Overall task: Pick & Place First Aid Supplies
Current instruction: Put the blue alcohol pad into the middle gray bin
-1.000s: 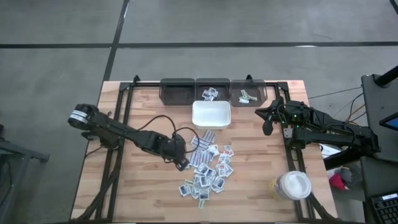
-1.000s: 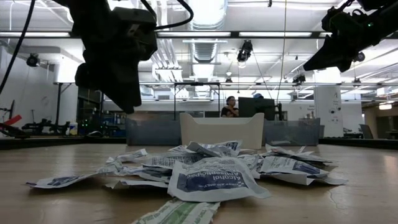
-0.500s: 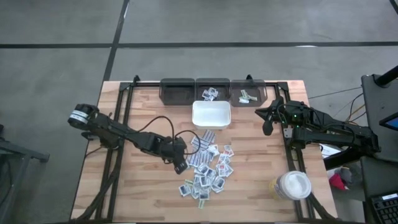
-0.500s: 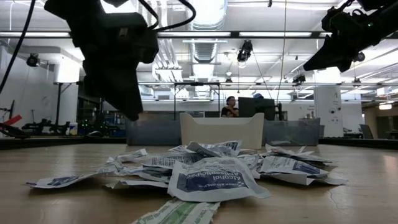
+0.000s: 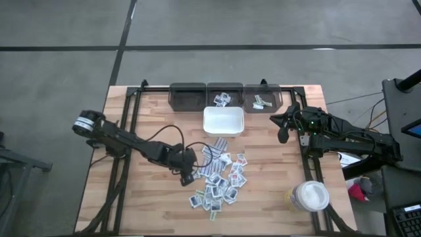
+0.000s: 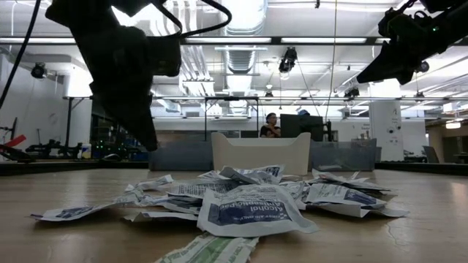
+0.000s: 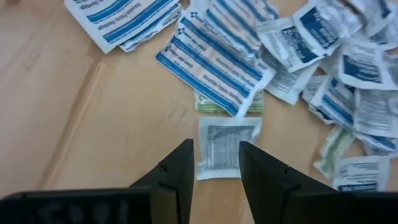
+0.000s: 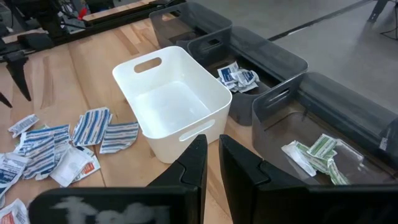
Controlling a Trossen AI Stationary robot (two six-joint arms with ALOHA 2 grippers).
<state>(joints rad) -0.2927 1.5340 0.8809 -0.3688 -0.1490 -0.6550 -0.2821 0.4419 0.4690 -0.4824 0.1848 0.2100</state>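
The first aid supplies (image 5: 220, 176) lie in a loose pile at the table's middle, seen close in the low view as flat packets (image 6: 248, 204). My left gripper (image 5: 187, 176) is open and hangs just above the pile's left edge. Its fingers stand on either side of a small grey-printed packet (image 7: 227, 148) without touching it, and this packet lies flat on the wood. My right gripper (image 5: 283, 129) waits in the air right of the white tray (image 5: 223, 121), its fingers nearly together (image 8: 213, 163).
Three dark bins line the far edge: the left one (image 5: 187, 96), the middle one with blue-printed packets (image 8: 236, 76), and the right one with greenish packets (image 8: 320, 149). A white-lidded jar (image 5: 310, 196) stands near the right near corner. Bare wood lies left of the pile.
My left gripper has sunk a little toward the pile's left edge and shifted slightly toward the table's near edge, turning a bit as it went. The packets have not moved.
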